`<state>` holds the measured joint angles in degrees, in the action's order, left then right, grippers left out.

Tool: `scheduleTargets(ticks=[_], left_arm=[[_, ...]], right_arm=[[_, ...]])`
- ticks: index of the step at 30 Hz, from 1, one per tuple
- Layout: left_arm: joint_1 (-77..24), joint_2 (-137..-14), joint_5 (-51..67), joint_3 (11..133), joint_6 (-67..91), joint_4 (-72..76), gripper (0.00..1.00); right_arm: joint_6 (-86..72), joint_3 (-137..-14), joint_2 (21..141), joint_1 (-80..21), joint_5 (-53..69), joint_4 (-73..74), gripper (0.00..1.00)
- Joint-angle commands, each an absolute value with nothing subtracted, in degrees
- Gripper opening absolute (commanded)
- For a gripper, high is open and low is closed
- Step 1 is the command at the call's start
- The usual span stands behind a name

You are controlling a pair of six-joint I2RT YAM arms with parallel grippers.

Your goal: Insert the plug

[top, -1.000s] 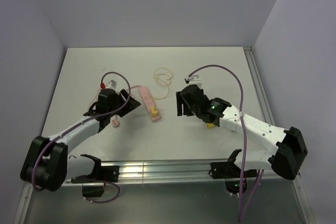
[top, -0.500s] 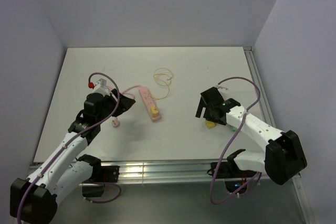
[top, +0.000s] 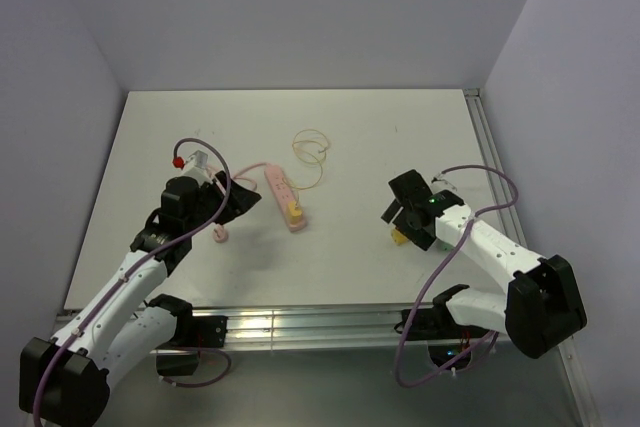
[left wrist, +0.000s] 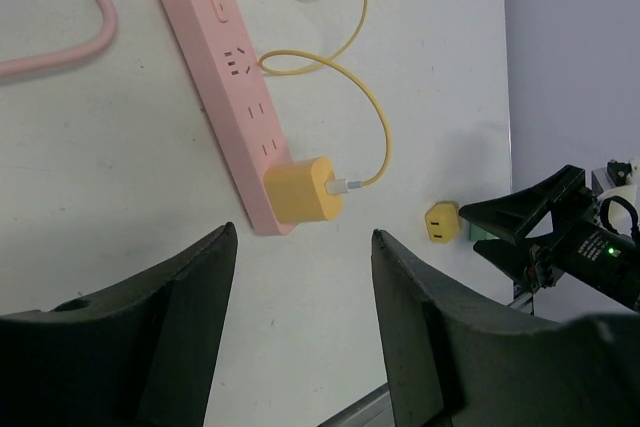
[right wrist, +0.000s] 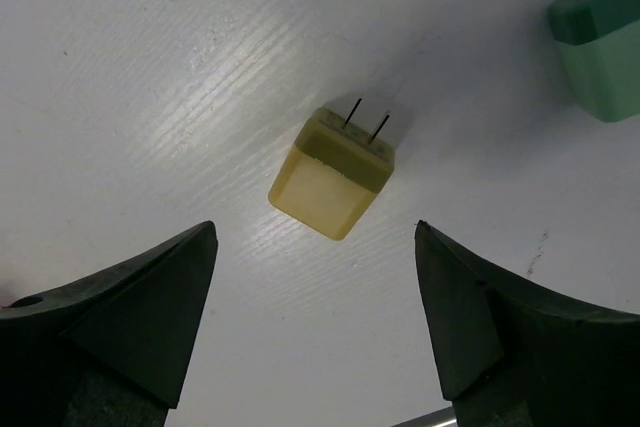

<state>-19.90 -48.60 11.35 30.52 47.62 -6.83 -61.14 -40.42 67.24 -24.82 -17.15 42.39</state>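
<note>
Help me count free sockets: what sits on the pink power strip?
A yellow charger at one end of the pink power strip; its prongs and the socket beneath are covered.

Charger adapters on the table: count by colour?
Yellow: 2, plugged adapter in the power strip, loose adapter
Green: 1, green adapter
Total: 3

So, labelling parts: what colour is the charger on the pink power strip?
Yellow; the charger shows best in the left wrist view.
</note>
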Motion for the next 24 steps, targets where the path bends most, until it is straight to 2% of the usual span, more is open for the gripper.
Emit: scheduleTargets(ticks=[1, 5, 18, 22, 24], left_arm=[[-20.0, -47.7, 12.6, 33.0, 46.0, -6.8, 0.62], [-20.0, -45.7, 12.1, 33.9, 45.3, -8.7, 0.62], [-20.0, -43.9, 12.9, 34.6, 44.5, -10.3, 0.63], [-20.0, -43.0, 12.8, 34.9, 44.2, -11.0, 0.63], [-20.0, -42.5, 12.6, 35.2, 44.0, -11.7, 0.64]], right_arm=[[-67.1, -40.7, 66.9, -24.5, -21.5, 43.1, 0.85], [-67.1, -41.7, 70.6, -24.2, -22.2, 43.1, 0.81], [-66.8, -40.8, 77.5, -24.0, -22.0, 37.4, 0.78], [-66.3, -40.3, 79.4, -23.9, -21.3, 36.6, 0.67], [-66.4, -40.0, 79.4, -23.8, -20.7, 36.1, 0.54]])
